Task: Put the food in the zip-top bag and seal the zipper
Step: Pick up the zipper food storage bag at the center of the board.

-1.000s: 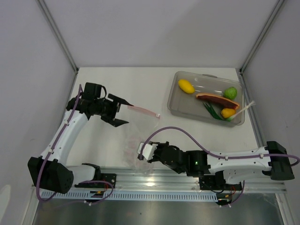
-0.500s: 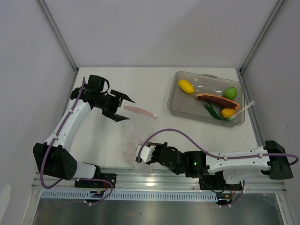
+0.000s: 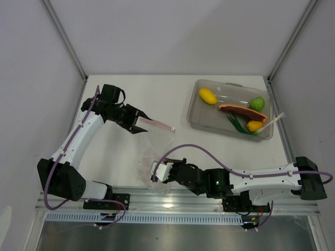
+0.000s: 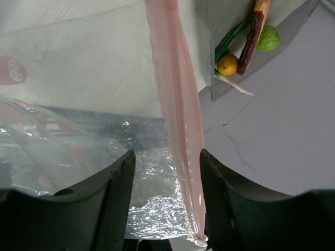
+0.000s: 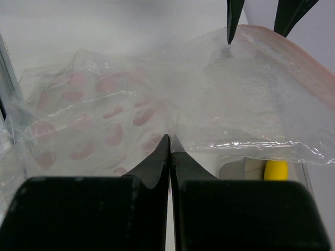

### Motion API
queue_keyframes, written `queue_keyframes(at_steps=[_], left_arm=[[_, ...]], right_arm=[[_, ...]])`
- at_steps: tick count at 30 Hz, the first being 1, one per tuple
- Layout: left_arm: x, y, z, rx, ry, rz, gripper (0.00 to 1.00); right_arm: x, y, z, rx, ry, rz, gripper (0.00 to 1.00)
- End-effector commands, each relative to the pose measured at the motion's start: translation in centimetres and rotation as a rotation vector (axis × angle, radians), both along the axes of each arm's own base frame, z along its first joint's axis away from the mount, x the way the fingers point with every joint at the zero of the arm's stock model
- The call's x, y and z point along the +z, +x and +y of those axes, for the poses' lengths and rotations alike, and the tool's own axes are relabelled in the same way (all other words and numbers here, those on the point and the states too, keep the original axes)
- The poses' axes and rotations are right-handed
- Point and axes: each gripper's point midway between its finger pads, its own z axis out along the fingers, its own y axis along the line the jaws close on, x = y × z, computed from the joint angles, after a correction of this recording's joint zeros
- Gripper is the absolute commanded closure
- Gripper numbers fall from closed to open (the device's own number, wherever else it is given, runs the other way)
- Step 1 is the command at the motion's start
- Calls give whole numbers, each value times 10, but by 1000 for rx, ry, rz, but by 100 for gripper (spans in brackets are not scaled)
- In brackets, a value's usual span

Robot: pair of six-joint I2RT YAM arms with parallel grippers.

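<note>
Left gripper (image 3: 143, 123) – jaws apart, straddling zipper (image 4: 178, 104); pink strip runs between fingers, close against one, contact unclear. Zip-top bag (image 3: 154, 149) spans from there to right gripper (image 3: 155, 172) – jaws closed, pinching crumpled bag film. Food well right of both grippers, in tray (image 3: 194, 119): lemon (image 3: 208, 96), meat slice (image 3: 241, 110), lime (image 3: 257, 103).
</note>
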Motion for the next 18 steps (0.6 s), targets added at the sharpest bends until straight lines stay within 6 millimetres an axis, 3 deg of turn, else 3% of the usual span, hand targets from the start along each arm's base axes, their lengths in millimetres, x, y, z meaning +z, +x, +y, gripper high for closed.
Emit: queue_keyframes(at_steps=[1, 8, 9, 16, 18], left_arm=[[-3, -4, -10, -62, -19, -22, 47], [-15, -10, -13, -83, -28, -32, 85], [-15, -11, -13, -86, -29, -36, 99], [-6, -6, 0, -83, 56, -160, 99], [3, -4, 9, -74, 112, -236, 99]], right_arm=[[24, 1, 4, -14, 54, -21, 100], [25, 2, 2, -23, 59, -21, 100], [26, 1, 2, -24, 61, -19, 100], [26, 12, -1, -137, 98, 18, 100], [28, 13, -3, -163, 127, 42, 92]])
